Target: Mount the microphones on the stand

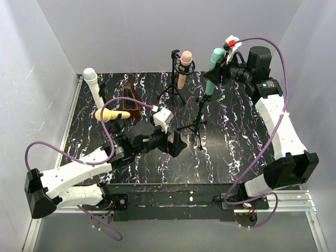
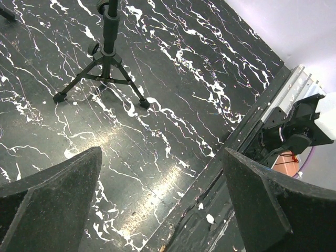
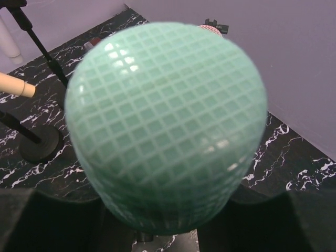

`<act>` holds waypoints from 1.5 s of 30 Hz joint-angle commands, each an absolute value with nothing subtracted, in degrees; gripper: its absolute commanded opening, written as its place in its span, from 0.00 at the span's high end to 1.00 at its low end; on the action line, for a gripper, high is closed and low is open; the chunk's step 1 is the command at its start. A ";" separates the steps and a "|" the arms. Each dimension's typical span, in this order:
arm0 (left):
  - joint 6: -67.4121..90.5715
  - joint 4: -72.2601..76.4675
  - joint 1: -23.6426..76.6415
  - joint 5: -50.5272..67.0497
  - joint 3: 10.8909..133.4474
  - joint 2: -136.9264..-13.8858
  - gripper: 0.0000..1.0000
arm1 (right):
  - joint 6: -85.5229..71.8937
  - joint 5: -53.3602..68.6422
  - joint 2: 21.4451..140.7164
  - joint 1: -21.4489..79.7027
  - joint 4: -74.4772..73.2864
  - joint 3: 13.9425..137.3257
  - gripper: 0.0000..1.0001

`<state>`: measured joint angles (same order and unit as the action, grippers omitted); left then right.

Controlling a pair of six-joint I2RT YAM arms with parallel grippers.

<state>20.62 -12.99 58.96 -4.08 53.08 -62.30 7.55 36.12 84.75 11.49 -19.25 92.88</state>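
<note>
Right jaws clamp the teal-green microphone [image 1: 216, 55] upright, tail close beside the top of the bare tripod stand [image 1: 200, 113] (left jaws wide apart, empty).

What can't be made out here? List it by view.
1. Right wrist view: the green microphone fills the frame, hiding how the right hand grips it.
2. Top view: whether its lower end meets the clip of the middle stand; dark, too small.
3. Left wrist view: the tripod is cut off by the upper edge; clip unseen.
</note>
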 commanded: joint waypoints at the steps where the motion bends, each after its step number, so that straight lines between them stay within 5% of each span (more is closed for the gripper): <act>1: 20.83 -12.92 58.80 -4.57 52.74 -60.12 0.02 | 8.27 35.16 84.82 11.87 -24.35 88.16 0.99; 31: 22.59 -12.83 58.80 -3.96 51.06 -57.74 0.02 | -7.03 38.67 85.78 10.20 -19.25 75.41 0.98; 37: 22.67 -12.83 58.80 -3.78 51.41 -57.48 0.02 | -4.40 40.61 82.89 10.20 -21.18 79.44 0.40; 45: 23.03 -12.57 58.80 -2.64 51.59 -56.52 0.02 | -4.13 42.45 77.88 8.35 -21.88 83.06 0.22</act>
